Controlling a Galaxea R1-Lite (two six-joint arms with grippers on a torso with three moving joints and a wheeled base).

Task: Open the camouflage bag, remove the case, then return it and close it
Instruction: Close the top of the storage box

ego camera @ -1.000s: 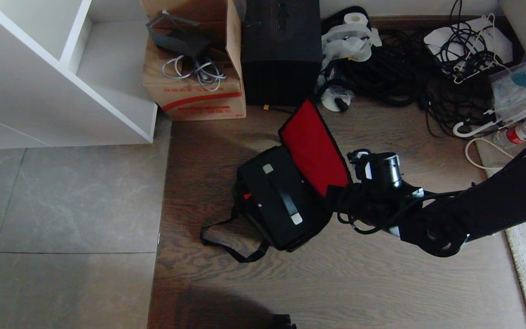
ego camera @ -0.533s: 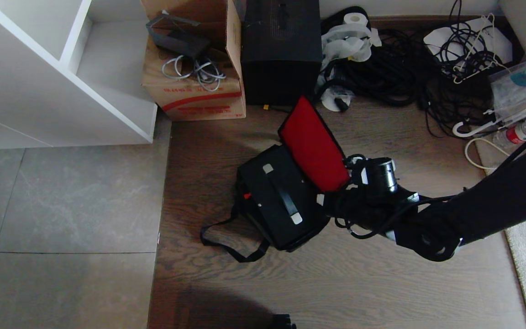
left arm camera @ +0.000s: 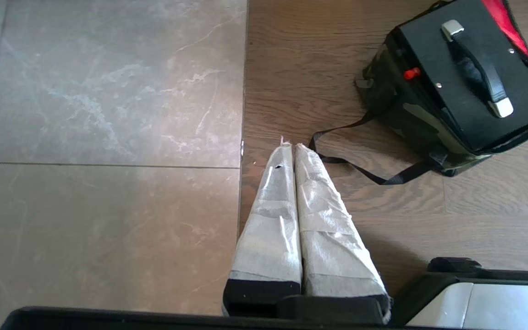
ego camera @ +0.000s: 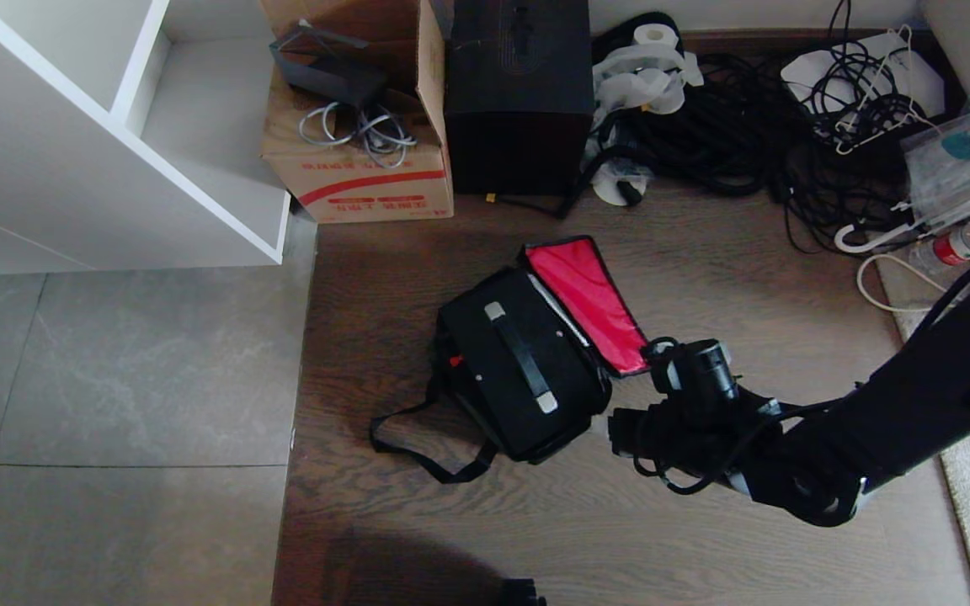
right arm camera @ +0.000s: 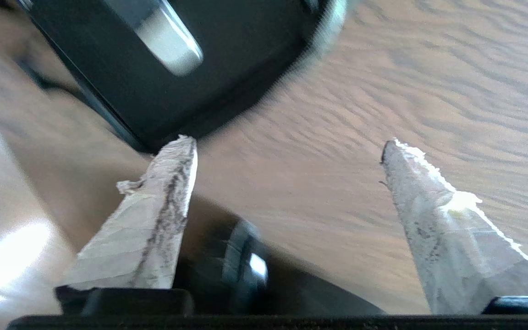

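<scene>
Tape-wrapped fingers: the right gripper (right arm camera: 287, 142) stands wide apart over bare wood floor (ego camera: 586, 522), holding nothing; it sits just right of the bag's near corner, clear of the lid so the flap can lie back.
Red lining: the lid (ego camera: 588, 303) is folded open to the far right, resting low, which leaves the mouth of the camouflage bag (left arm camera: 422, 133) free.
Black hard shell: the case (ego camera: 519, 362) sits inside the bag, handle (ego camera: 520, 357) up and reachable, so lifting it out looks like the next step.
Strap: the black webbing (ego camera: 418, 454) trails loose to the near left.
Left gripper (left arm camera: 290, 145): parked on the near left, fingers pressed together, empty.
</scene>
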